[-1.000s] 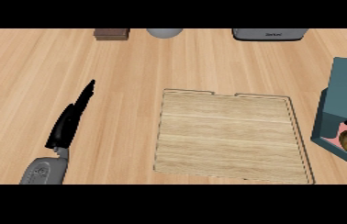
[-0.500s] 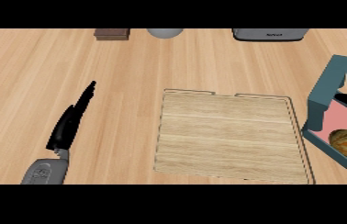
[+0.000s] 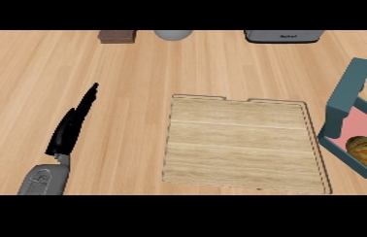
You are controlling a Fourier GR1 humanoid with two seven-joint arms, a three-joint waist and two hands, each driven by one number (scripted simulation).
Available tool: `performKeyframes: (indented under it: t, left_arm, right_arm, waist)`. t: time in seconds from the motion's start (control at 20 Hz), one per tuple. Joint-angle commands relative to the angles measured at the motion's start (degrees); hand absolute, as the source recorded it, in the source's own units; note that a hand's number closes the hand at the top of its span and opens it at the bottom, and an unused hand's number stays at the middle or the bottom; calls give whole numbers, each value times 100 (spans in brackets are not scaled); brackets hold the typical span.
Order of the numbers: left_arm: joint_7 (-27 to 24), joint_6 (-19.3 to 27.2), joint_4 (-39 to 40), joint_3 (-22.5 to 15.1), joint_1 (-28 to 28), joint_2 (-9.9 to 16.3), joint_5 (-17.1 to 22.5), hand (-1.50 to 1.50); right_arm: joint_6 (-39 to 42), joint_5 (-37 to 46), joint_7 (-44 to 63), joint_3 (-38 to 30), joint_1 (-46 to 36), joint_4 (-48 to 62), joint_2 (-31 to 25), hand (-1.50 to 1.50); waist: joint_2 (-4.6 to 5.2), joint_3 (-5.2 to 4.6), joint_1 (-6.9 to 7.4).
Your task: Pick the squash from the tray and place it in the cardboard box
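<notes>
1. The left hand shows near the view's lower left, well to the left of the wooden tray, coming up from its grey forearm. Its black fingers are straight and close together, pointing up and slightly right over the bare counter; they hold nothing.
2. The wooden tray lies flat on the counter, a pale rectangle with a low rim and a small notch along its far edge. Nothing rests on its surface.
3. Just beside the tray's right edge stands a teal-walled box with a pink inside, cut off by the view's right border.
4. The squash, a brownish-orange rounded shape, lies inside that box against the pink floor, to the right of the tray and only partly in view.
5. The right hand does not show anywhere.
6. Beyond the tray's far edge, well apart from it along the counter's back, sit a small brown block to the far left, a grey rounded object beside it, and a dark grey appliance to the right.
</notes>
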Motion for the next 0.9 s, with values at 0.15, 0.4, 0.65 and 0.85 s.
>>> performKeyframes:
  t: [0.15,0.4,0.65,0.85]
  left_arm:
    - [30,96,-78,-72,-24,-134,-102,0]
    - [143,-70,-215,20,69,7,-23,0]
    - [-35,-88,-242,32,239,-44,-30,0]
    - [-69,125,-90,-44,138,-164,-220,0]
  right_arm:
    - [-138,-1218,-1159,-736,614,684,-604,-150]
    - [-176,-1926,-2199,-1304,991,1619,-980,-150]
    - [46,-2501,-2390,-1371,1643,1456,-1016,-150]
    - [344,-2772,-3375,-1598,2036,2519,-1300,-150]
  waist:
    - [-4,-2,7]
    - [-1,2,17]
    - [-8,-4,9]
    - [-3,-1,-5]
